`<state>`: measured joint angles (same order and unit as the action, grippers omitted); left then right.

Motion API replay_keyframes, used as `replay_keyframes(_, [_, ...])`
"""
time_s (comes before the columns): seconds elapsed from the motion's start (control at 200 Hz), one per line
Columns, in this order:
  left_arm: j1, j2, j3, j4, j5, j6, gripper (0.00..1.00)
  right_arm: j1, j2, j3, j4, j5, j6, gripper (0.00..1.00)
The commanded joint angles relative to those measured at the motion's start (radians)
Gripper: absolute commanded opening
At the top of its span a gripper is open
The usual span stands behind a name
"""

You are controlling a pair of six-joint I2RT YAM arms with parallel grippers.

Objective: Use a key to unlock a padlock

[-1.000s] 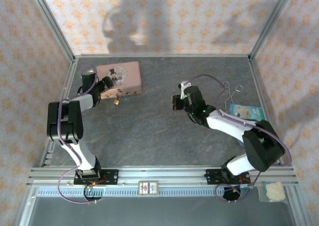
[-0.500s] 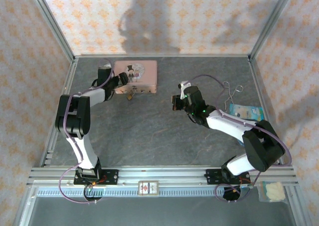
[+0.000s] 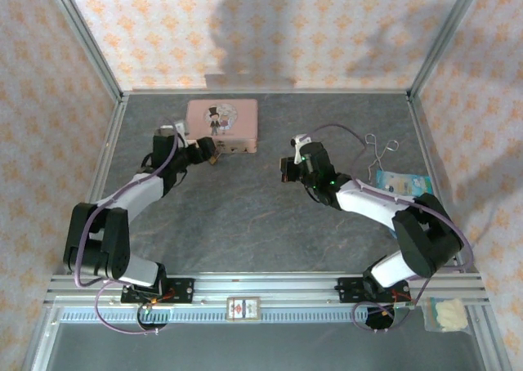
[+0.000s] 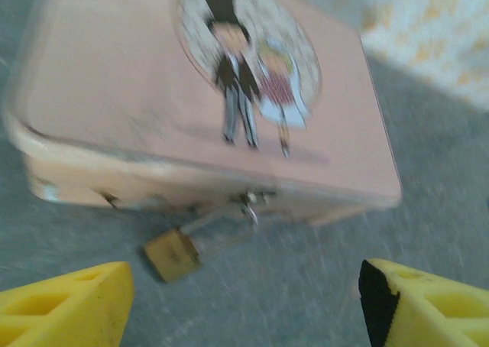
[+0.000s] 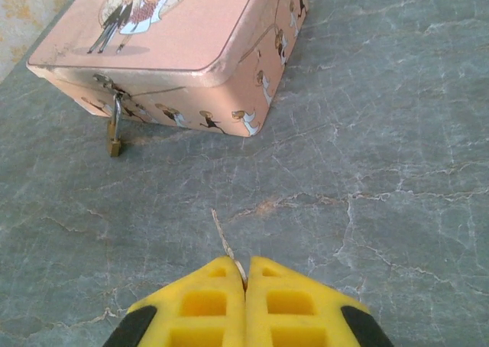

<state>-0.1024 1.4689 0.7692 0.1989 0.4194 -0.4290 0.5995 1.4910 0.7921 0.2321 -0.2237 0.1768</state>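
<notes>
The small brass padlock hangs by its thin shackle from the clasp on the front of the pink tin and rests on the table. My left gripper is open just in front of it, with nothing between the yellow fingers. From above, the left gripper is at the tin's front edge, by the padlock. My right gripper is shut on the key, whose thin blade sticks out towards the padlock, well short of it. From above, the right gripper hovers to the right of the tin.
A silvery twin-looped wire tool and a blue packet lie at the right, behind my right arm. Metal frame rails and papered walls close in the table. Bare grey tabletop lies between the two arms.
The pink tin has slid right and turned square to the back wall. My left gripper has come from the tin's left end round to its front by the padlock. The right arm has hardly moved.
</notes>
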Motion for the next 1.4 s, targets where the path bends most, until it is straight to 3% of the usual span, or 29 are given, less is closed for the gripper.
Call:
replay_keyframes(0.0, [-0.024,0.073,0.018,0.024,0.049,-0.001,0.76,0.005,0.005,0.033,0.036,-0.017,0.015,0.0])
replay_keyframes(0.495, [-0.05,0.311,0.136,0.055,-0.006,0.045,0.77,0.005,-0.072,-0.002,0.025,0.009,0.006,0.0])
replay_keyframes(0.931, [-0.168,0.27,0.052,0.103,0.003,-0.081,0.78,0.005,-0.038,0.019,0.024,0.008,0.004,0.0])
replay_keyframes(1.241, [-0.166,0.262,0.157,-0.06,-0.24,0.085,0.78,0.006,-0.044,0.004,0.03,0.007,0.005,0.0])
replay_keyframes(1.396, [-0.166,0.31,0.197,-0.075,-0.292,0.178,0.73,0.005,-0.062,-0.011,0.029,0.018,0.001,0.0])
